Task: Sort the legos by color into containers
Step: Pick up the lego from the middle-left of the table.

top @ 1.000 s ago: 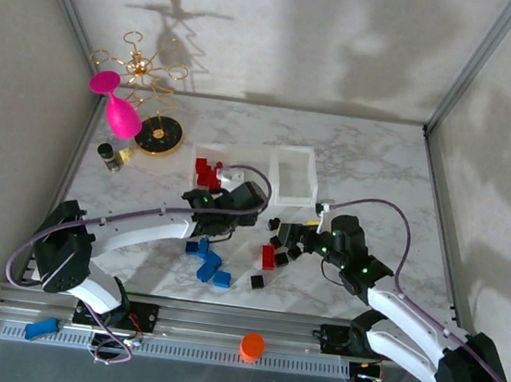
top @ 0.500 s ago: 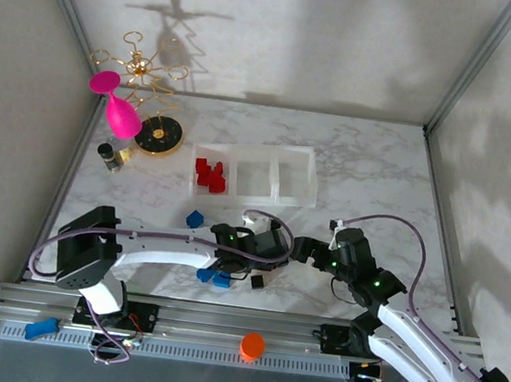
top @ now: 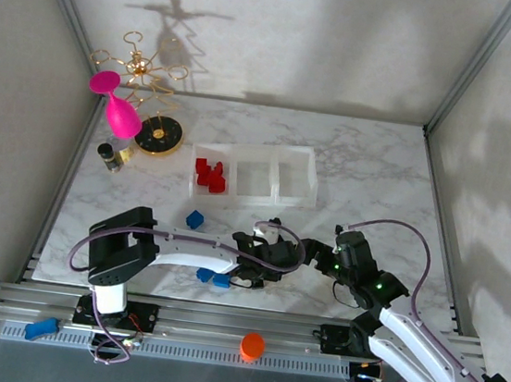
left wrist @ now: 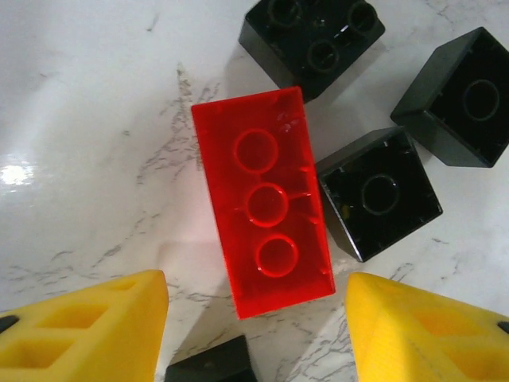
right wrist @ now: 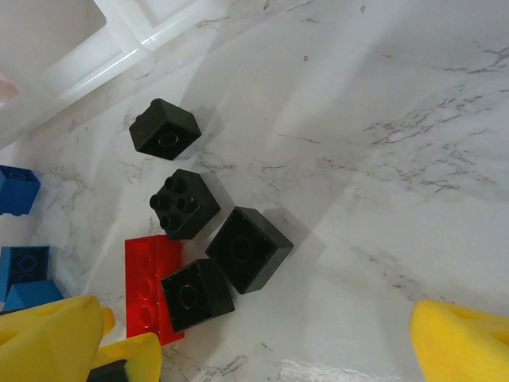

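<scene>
The left tool (left wrist: 258, 322) hangs spread wide, straddling the near end of the red brick (left wrist: 262, 203), which lies hollow side up on the table (left wrist: 95, 119). It looks like hard, light, glossy plastic, likely to slip under a skewed pinch, so its long flat sides seem the best hold. A black cube (left wrist: 378, 195) touches its right side, crowding the grip there. The right tool (right wrist: 270, 342) is spread too. The containers (top: 274, 182) sit side by side.

Bright, sharp; hard shadows on walls, slight glare.

Lab test cell — aluminium frame (top: 221, 319), plain walls (top: 348, 44), marble tabletop (top: 380, 160).
</scene>
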Robot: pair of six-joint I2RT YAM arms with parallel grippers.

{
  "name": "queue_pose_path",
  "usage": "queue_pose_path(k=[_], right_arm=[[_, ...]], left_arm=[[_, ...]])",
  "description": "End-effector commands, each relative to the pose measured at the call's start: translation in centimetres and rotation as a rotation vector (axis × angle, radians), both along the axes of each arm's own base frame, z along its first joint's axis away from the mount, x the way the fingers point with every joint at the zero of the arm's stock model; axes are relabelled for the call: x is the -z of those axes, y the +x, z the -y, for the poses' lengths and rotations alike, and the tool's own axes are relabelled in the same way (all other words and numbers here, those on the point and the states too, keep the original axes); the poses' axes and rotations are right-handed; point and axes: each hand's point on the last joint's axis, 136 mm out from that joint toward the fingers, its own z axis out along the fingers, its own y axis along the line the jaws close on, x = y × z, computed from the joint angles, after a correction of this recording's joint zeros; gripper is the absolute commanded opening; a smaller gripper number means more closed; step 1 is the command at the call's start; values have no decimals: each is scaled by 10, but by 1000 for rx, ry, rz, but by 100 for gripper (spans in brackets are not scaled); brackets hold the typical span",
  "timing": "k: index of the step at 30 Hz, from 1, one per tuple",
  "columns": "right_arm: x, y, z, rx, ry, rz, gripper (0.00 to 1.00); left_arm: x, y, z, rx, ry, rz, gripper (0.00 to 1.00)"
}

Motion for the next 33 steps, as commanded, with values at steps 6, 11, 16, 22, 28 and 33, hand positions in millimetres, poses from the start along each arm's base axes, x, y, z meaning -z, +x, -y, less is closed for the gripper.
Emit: queue_pose_path(k=[6,11,16,22,28,33], right_arm=[[2,2,1,9,-1,20,99],[2,2,0,2,-5,24,99],[1,2,1,2,-8,26,99],[1,2,1,1,-5,28,99],[-1,3,-1,3,9,34,99],[-1,4,-2,2,12,33,99]], left_arm=[[3,5,14,14,7,5,61],[7,8,4,-3,50,21,58],[11,7,-9,-9,89,23,56],[11,8,-41,-40,146,35,53],[9,12,-52,-51,146,44,51],[8,24,-38,-27,146,69,54]])
